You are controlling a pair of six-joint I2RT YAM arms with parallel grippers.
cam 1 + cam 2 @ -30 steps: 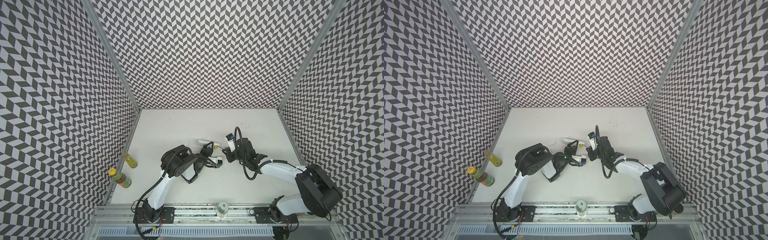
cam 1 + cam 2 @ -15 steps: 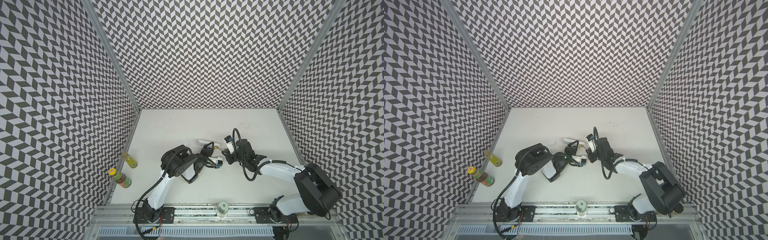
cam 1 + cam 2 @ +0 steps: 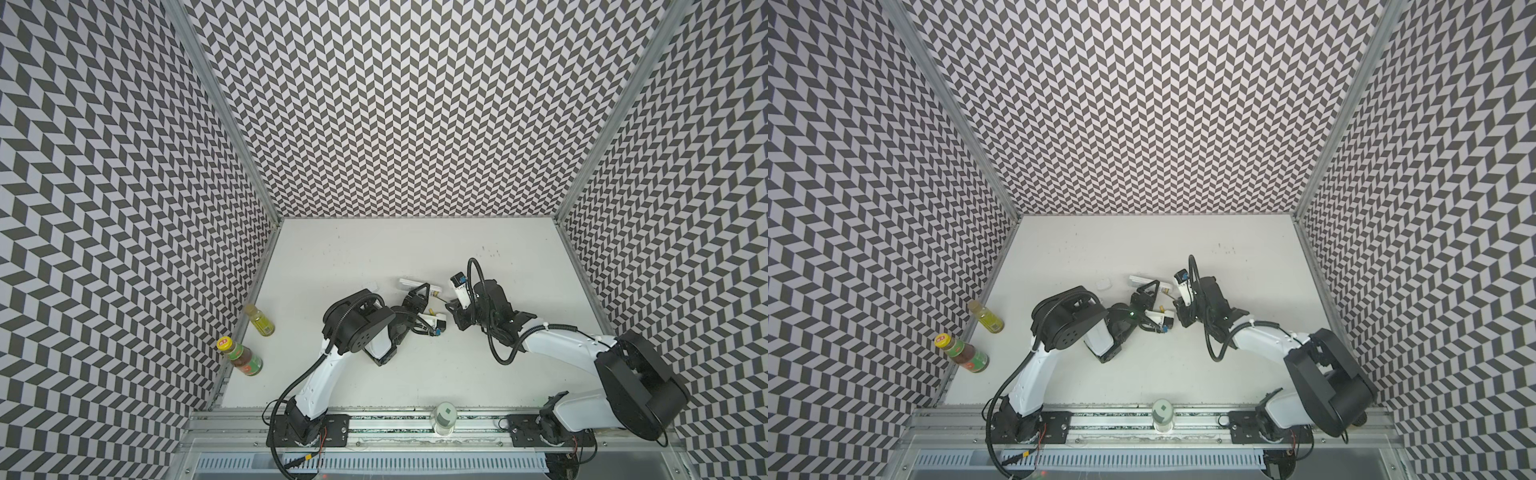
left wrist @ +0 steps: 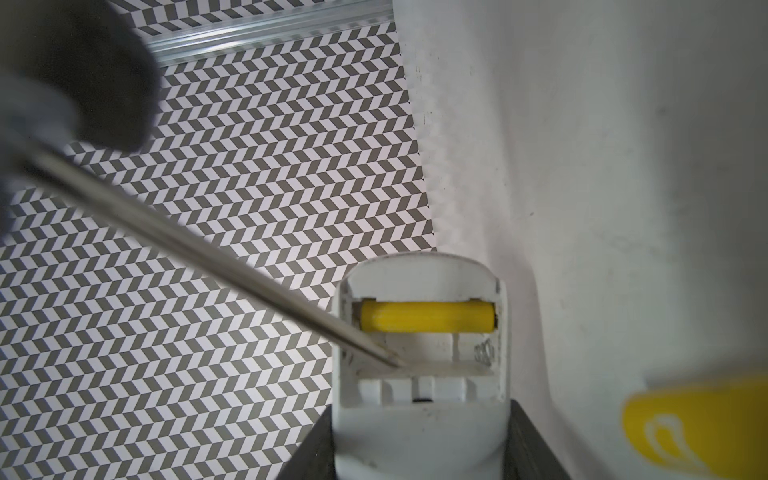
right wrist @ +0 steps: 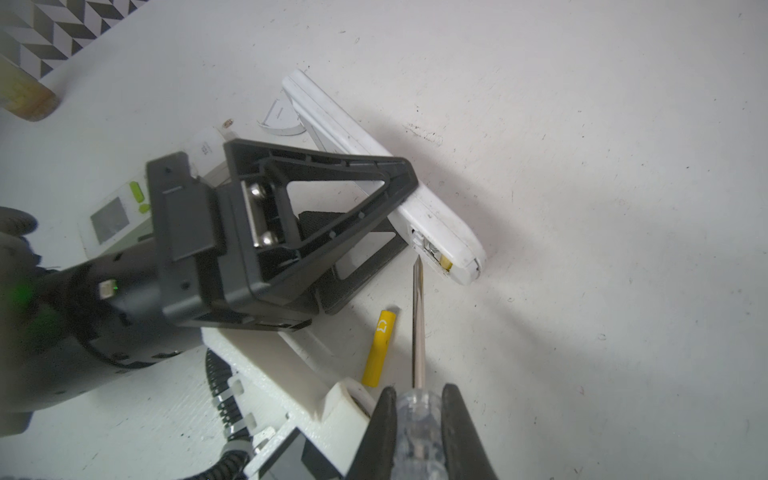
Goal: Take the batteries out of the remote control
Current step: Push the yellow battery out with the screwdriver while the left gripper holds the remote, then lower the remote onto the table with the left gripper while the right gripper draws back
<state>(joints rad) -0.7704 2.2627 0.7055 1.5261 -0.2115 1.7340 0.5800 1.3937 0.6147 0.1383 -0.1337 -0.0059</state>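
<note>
a: what's the left pincer [image 5: 401, 212] doing?
b: it's clamped on the white remote [image 5: 440, 232], turned on its long edge, battery bay [image 4: 424, 349] uncovered.
a: and the right pincer [image 5: 417, 399]?
b: closed around the clear handle of the screwdriver [image 5: 417, 324]. the tip sits in the bay's empty slot.
a: batteries?
b: one yellow battery [image 4: 428, 316] lies in the bay. a loose yellow battery [image 5: 380, 347] lies on the bench [image 5: 582, 166] beside the shaft.

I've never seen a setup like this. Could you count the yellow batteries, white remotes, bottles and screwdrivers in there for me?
Yellow batteries: 2 (battery in the bay, loose battery)
White remotes: 2 (held remote, screen remote)
Bottles: 2 (pale bottle, brown bottle)
Screwdrivers: 1 (screwdriver)
Total: 7
</note>
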